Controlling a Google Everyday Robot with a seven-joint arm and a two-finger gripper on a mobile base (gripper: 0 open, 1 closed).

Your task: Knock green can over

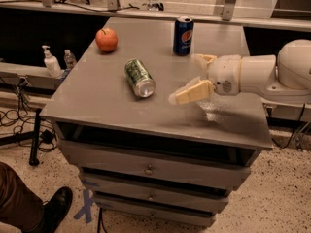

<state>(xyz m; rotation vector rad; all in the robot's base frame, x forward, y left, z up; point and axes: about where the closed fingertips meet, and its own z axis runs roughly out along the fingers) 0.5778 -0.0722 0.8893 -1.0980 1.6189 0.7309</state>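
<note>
Nearest, at the lower left corner, a dark shoe (56,205) and a brown trouser leg rest on a speckled floor. Just right of them is a blue tape mark (86,206) on the floor, at the foot of a grey cabinet with a stack of drawers (150,168).

The cabinet's grey tabletop (97,98) fills the middle of the scene. Near its centre the green can (140,77) lies on its side, its silver end facing the near right and its body pointing toward the far left. To the right of it, close by but not touching, is the robot's hand (187,77). Its two pale yellow fingers (194,91) are spread wide apart with nothing between them, one angled toward the near edge and the other toward the far side. The hand seems to hover just above the tabletop, though contact is hard to judge. A thick white arm (252,74) runs from the hand off to the right.

Farther back on the tabletop, a red apple (106,39) sits at the left and a blue can (183,35) stands upright at the centre right, both well apart from the green can.

Off the tabletop's left side, on a lower ledge, stands a white pump bottle (50,62), with black cables (14,115) trailing on the floor below it.
</note>
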